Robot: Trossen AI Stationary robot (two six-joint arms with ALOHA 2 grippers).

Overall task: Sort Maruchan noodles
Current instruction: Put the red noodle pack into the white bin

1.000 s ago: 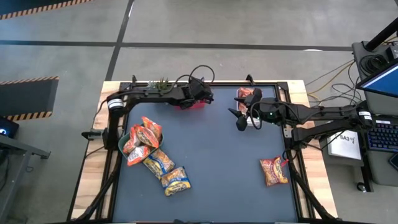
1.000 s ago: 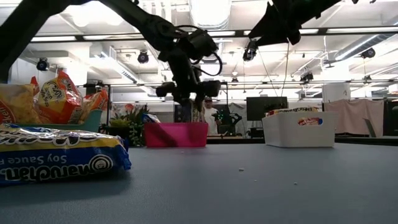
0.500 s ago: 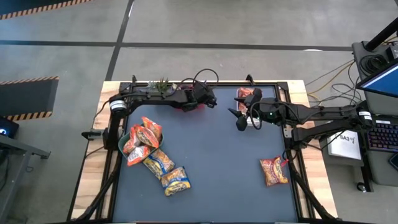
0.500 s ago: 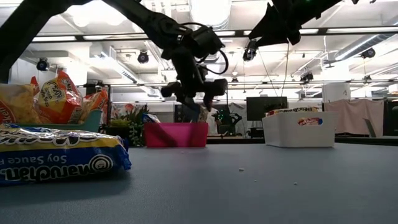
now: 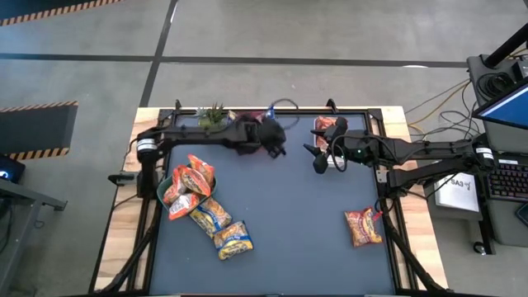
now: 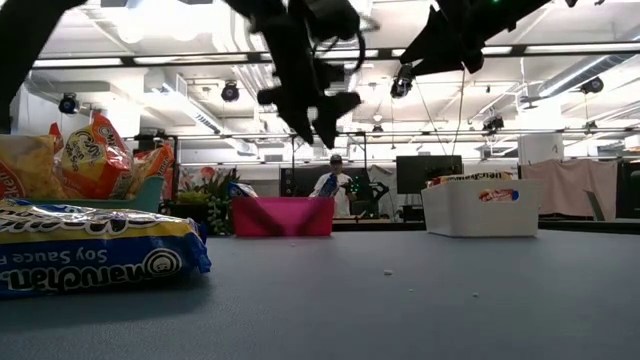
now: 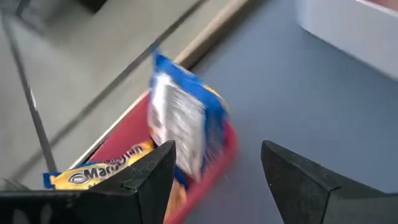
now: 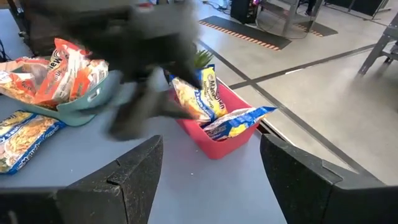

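A red bin [image 7: 118, 146] at the table's far edge holds yellow-and-blue Maruchan noodles: one packet [image 7: 183, 124] stands on edge against the rim and another [image 7: 102, 175] lies flat. The right wrist view shows the same bin [image 8: 217, 137] and packets [image 8: 196, 93]. My left gripper [image 5: 278, 150] hangs open and bare above the table, just on the near-right side of the bin [image 6: 283, 216]. My right gripper [image 5: 317, 158] waits open and bare beside the white bin [image 5: 326, 125]. Orange packets [image 5: 186, 183] fill a teal bowl at the left.
Two yellow-and-blue packets [image 5: 221, 227] lie on the mat below the bowl, and one orange packet [image 5: 363, 227] lies at the near right. A small plant [image 5: 213, 114] stands at the far left beside the red bin. A person [image 6: 330, 182] stands in the room beyond.
My left gripper has opened wider over the red bin, then risen and drawn away toward the table's near edge, rolling as it went. The yellow-and-blue packet stays in the bin, standing on edge.
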